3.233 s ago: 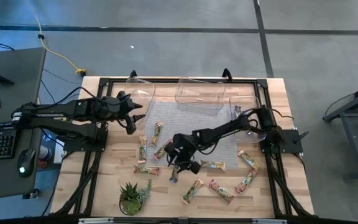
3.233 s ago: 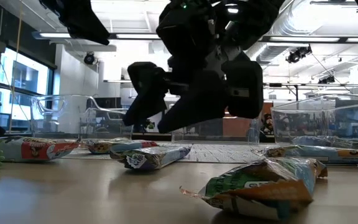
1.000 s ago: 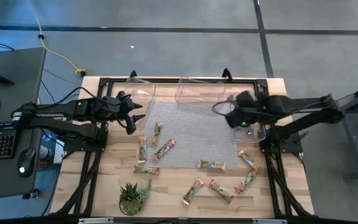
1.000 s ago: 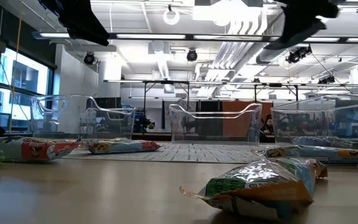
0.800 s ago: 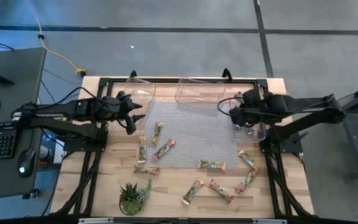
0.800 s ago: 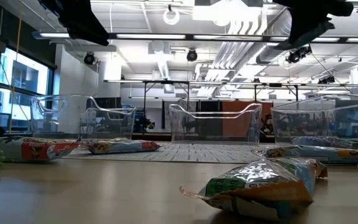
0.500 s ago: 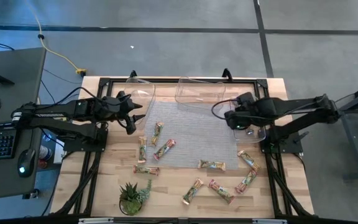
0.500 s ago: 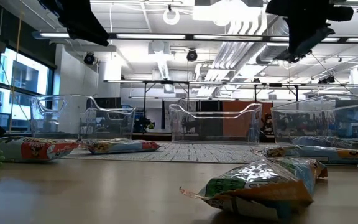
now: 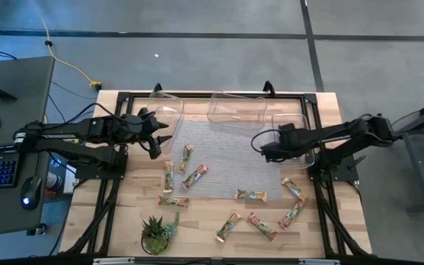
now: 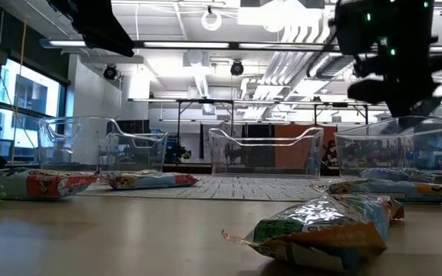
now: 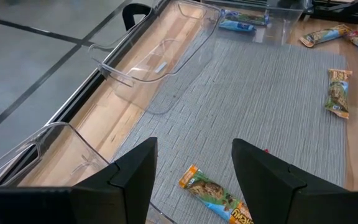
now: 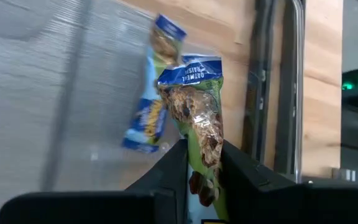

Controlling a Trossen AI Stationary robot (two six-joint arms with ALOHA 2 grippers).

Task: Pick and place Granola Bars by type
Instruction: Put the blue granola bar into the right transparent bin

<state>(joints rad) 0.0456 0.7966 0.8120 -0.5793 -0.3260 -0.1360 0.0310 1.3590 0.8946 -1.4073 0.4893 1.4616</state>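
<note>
My right gripper (image 9: pixel 263 150) hangs over the left edge of the right clear tub (image 9: pixel 300 124), shut on a granola bar (image 12: pixel 194 99) with a green wrapper and a blue end. Another blue bar (image 12: pixel 148 106) lies below it. My left gripper (image 9: pixel 157 140) waits open above the mat's far left corner, over a green-orange bar (image 11: pixel 213 196). Several more bars lie on the mat and the wood, among them one at the middle (image 9: pixel 195 177) and one near the front (image 9: pixel 262 226). My right gripper pinches the bar's green part (image 12: pixel 202 167) between its two fingers. The bar runs along the fingers, and its blue end (image 12: pixel 191 70) sticks out past the fingertips. It is lifted clear of the table and the tub.
Three clear tubs stand along the far edge: left (image 9: pixel 166 110), middle (image 9: pixel 236 110) and right. A black frame (image 9: pixel 197 96) runs round the table. A small potted plant (image 9: pixel 157 234) stands near the front left. A grey mat (image 9: pixel 230 158) covers the middle.
My right gripper, now holding the bar, has come up from low over the table's middle and shifted toward the table's right and far edge, to the tub's left edge.
</note>
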